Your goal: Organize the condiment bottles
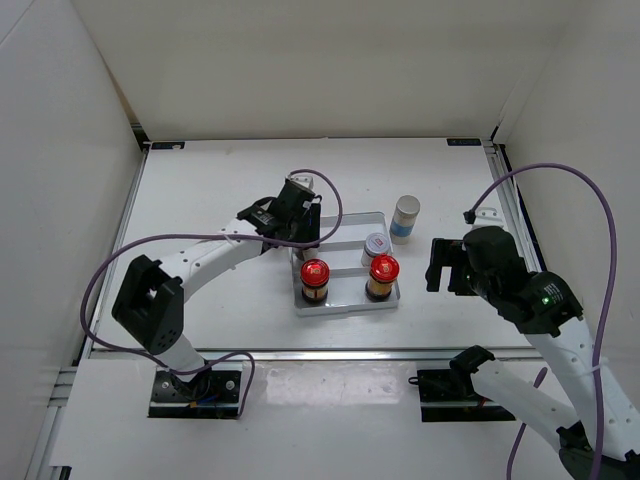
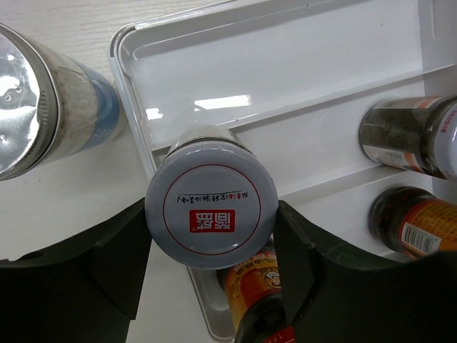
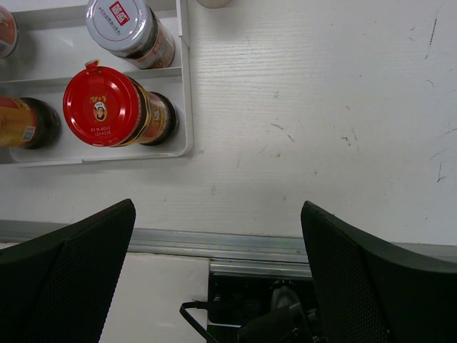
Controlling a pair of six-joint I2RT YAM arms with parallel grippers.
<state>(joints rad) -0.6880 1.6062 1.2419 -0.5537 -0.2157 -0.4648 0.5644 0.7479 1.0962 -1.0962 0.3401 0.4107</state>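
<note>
While my left gripper (image 1: 293,222) reaches over the far left corner of the white tray (image 1: 350,226), its two fingers are held wide apart by a white-lidded jar (image 2: 211,214), with one finger on each side of the lid. In my left wrist view this jar is over the left rim of the tray. I cannot tell if its bottom rests on the tray or hangs above it.

Just outside that corner, on the table (image 1: 200,190), stands one silver-capped bottle (image 2: 39,107) with a blue label. The other silver-capped bottle (image 1: 405,217) also stands on the table, just beside the far right corner of the tray.

Inside the tray, the second white-lidded jar (image 1: 375,244) stands on the middle step, at the right side. On the near step stand the two amber ones, the left red-capped bottle (image 1: 314,273) and the right red-capped bottle (image 1: 383,268), apart from each other.

My right gripper (image 3: 218,206) is to the right of the tray, over the bare table, with its fingers spread wide and nothing between them. The right red-capped bottle is the bottle nearest to it.
</note>
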